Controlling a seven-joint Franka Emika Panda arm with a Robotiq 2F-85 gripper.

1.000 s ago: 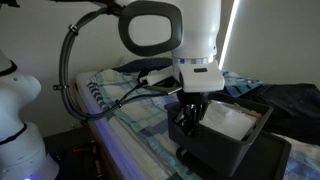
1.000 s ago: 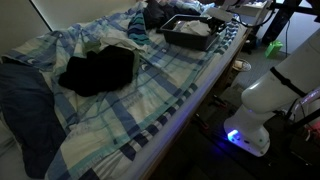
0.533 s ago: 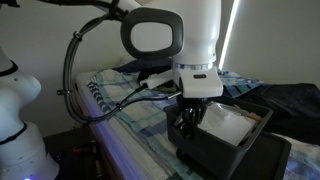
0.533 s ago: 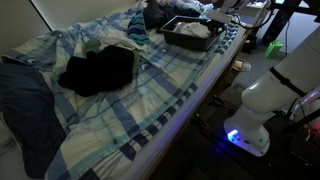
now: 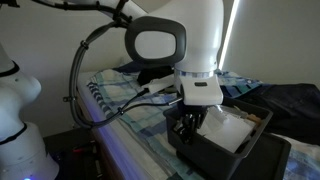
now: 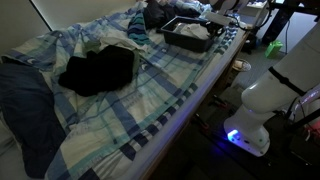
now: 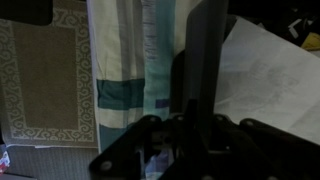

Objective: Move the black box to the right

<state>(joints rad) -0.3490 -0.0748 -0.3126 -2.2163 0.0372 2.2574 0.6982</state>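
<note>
Bedroom in a home: bed w/ rumpled blue-white checked sheet (image 6: 160,95), dark clothes heap (image 6: 95,70) mid-bed, patterned rug (image 7: 40,80) on floor by bed's edge.

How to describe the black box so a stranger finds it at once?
Find the bed with the blue-and-white checked sheet. At its far end stands a deep black rectangular box. Unlike the rumpled dark cloth bundle mid-bed, it has upright walls and a whitish inside.
</note>
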